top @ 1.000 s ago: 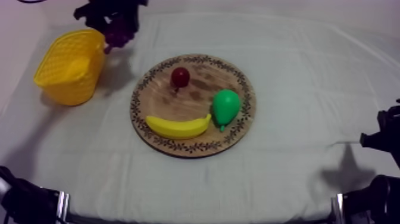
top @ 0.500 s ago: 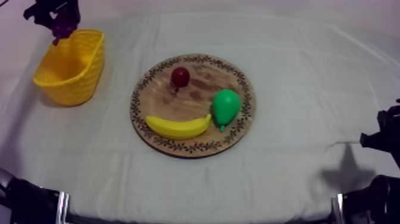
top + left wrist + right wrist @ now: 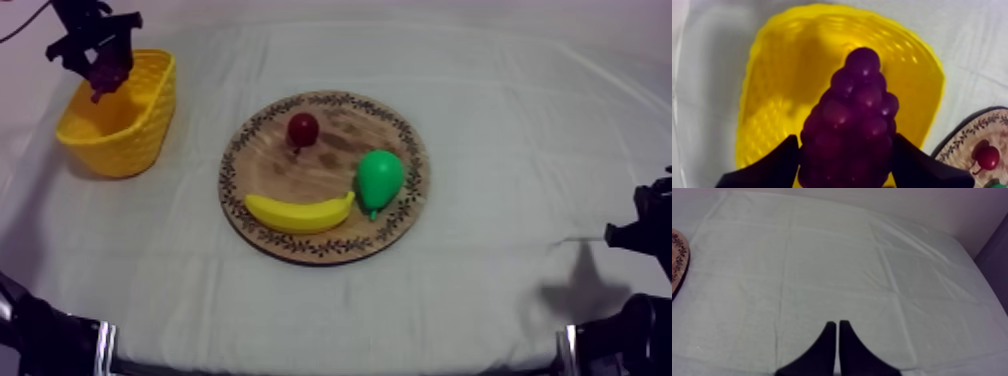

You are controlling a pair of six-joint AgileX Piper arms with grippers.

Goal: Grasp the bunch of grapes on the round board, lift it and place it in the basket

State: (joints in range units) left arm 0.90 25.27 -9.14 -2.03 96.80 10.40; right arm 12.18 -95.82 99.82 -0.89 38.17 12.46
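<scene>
While my right gripper (image 3: 835,323) rests closed and empty, my left gripper (image 3: 844,145) clamps the bunch of grapes (image 3: 859,97) above the yellow basket (image 3: 779,60)

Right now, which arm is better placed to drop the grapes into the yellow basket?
Left. The left gripper holds the bunch of grapes over the yellow basket; the right gripper rests shut, far off.

Soft, even light falls from overhead with a faint purple cast. The yellow basket (image 3: 130,135) throws a pale grey shadow on the surface (image 3: 500,150); a darker shadow lies low at its left side.
</scene>
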